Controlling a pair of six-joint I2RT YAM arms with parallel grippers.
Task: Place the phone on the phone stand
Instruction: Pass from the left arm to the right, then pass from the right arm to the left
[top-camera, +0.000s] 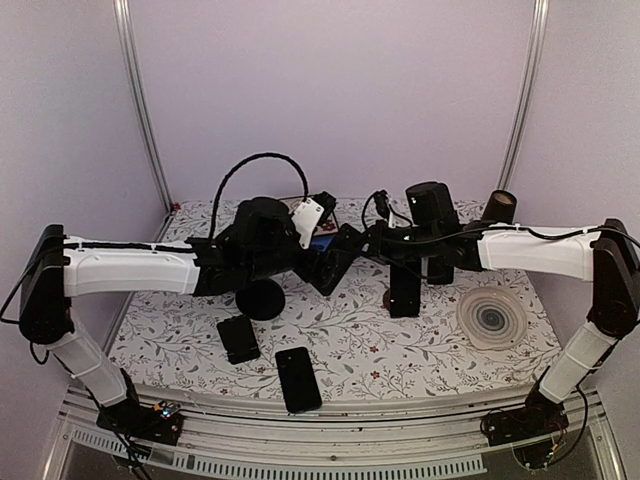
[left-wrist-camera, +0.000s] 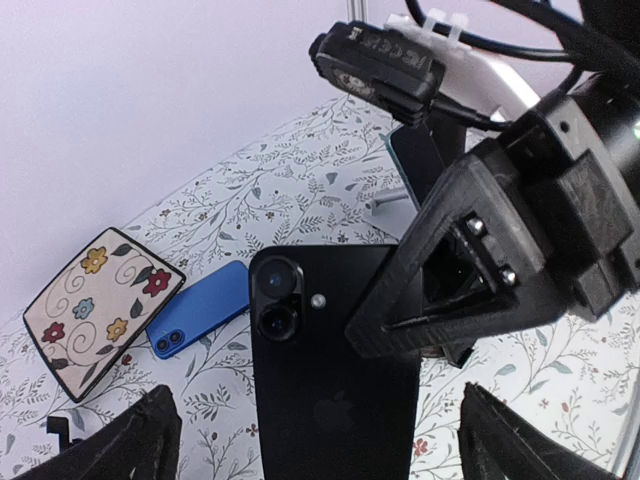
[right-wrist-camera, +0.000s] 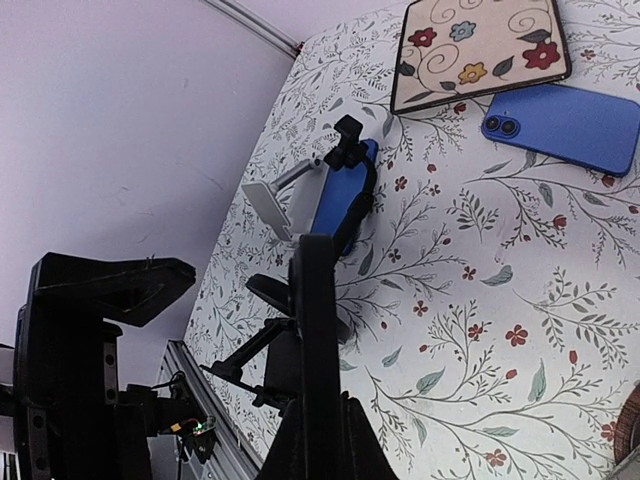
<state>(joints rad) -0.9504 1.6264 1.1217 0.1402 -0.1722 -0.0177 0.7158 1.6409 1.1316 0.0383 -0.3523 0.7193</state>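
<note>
Black rectangular smartphone upright in mid-air, edge pinched by right gripper; left gripper fingers spread wide. Risk: thin edge grip lets it pivot or slip before reaching black round-based stand.

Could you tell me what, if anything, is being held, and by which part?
The right pincer is shut on the black phone, by one long side edge; the left pincer is open, holding nothing.

Left hand wide, right hand tight
</note>
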